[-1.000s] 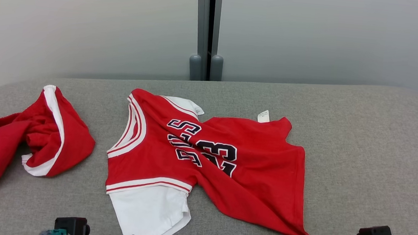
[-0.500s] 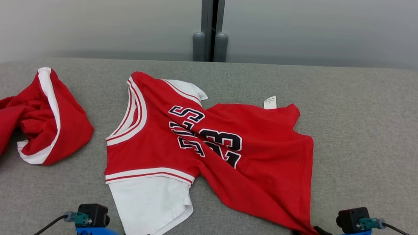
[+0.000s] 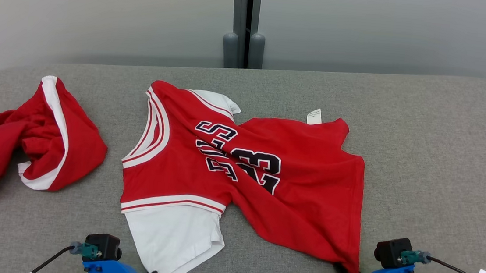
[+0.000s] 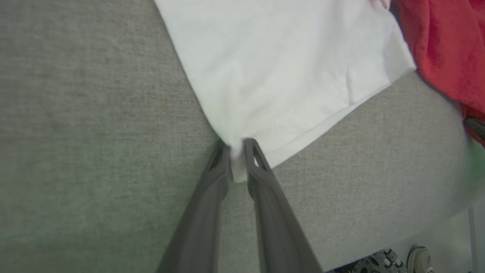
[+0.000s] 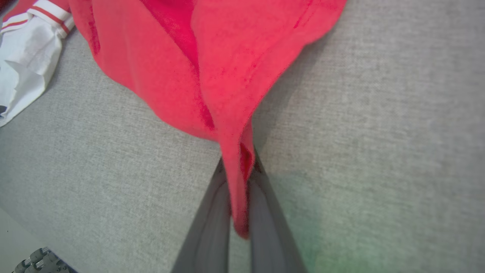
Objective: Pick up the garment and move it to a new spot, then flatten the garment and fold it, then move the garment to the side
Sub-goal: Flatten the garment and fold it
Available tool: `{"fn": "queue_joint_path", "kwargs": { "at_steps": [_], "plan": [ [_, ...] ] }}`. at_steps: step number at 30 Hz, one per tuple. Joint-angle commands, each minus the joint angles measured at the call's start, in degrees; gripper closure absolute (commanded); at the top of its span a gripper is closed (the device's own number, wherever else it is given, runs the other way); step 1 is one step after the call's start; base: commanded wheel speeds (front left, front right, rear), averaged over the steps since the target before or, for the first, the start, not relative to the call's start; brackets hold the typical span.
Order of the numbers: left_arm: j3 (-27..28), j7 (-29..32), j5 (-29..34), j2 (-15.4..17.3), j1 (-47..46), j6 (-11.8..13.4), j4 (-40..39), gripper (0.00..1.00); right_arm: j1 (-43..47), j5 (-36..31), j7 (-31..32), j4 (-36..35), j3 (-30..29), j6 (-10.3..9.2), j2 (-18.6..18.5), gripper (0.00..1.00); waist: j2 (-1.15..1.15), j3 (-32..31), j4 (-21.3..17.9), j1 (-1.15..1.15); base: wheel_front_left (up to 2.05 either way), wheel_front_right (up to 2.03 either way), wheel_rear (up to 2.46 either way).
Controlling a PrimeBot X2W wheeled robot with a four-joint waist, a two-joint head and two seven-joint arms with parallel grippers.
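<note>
Since the jersey (image 3: 265,187) looked soft, light cloth, left jaws pinched its white sleeve corner (image 4: 273,125), right jaws its red hem corner (image 5: 237,189).

jersey (image 3: 244,172) on table (image 3: 444,149) centre | shorts (image 3: 36,136) left of jersey, apart

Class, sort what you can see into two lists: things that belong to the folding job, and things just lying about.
Job: jersey; left gripper pinching its white sleeve; right gripper pinching its red corner.
Lying about: crumpled red shorts; grey post.
</note>
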Motion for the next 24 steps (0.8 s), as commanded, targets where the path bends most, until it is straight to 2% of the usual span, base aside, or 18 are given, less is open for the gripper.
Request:
{"fn": "queue_joint_path", "kwargs": {
  "at_steps": [1, 9, 13, 15, 20, 24],
  "plan": [
    [-0.4, -0.1, -0.1, -0.1, 0.0, -0.3, 1.2, 1.00, 0.2, 0.6, -0.3, 1.1, 1.8, 0.24, 0.9, 1.00, 0.00, -0.3, -0.1, 0.00, 0.00, 0.00, 0.00],
    [3.3, -5.6, -2.7, 0.6, 1.0, -1.8, -3.0, 1.00, -0.1, 5.7, -6.9, -1.9, 4.7, 0.22, -1.9, 1.00, 0.00, -2.6, 0.2, 0.00, 0.00, 0.00, 0.00],
    [5.4, -8.3, -2.9, 2.1, 2.0, -2.0, -7.9, 1.00, 0.9, 10.1, -8.9, -7.8, 5.0, 0.22, -4.7, 1.00, 0.00, -3.6, 0.2, 0.00, 0.00, 0.00, 0.00],
    [5.8, -9.6, -3.1, 2.7, 1.6, -2.9, -10.7, 1.00, 0.7, 11.6, -9.9, -10.9, 4.7, 0.22, -6.3, 1.00, 0.00, -3.7, 0.1, 0.00, 0.00, 0.00, 0.00],
    [8.1, -11.8, -2.3, 5.6, -3.6, -3.8, -14.3, 1.00, -3.5, 15.5, -9.5, -16.7, 4.6, 0.21, -9.2, 1.00, 0.00, -1.3, -0.4, 0.00, 0.00, 0.00, 0.00],
    [9.1, -12.4, -1.7, 8.2, -12.9, -4.6, -13.1, 1.00, -10.6, 18.2, -7.7, -19.5, 4.9, 0.22, -10.8, 1.00, 0.00, 3.9, -0.3, 0.00, 0.00, 0.00, 0.00]
  ]
}}
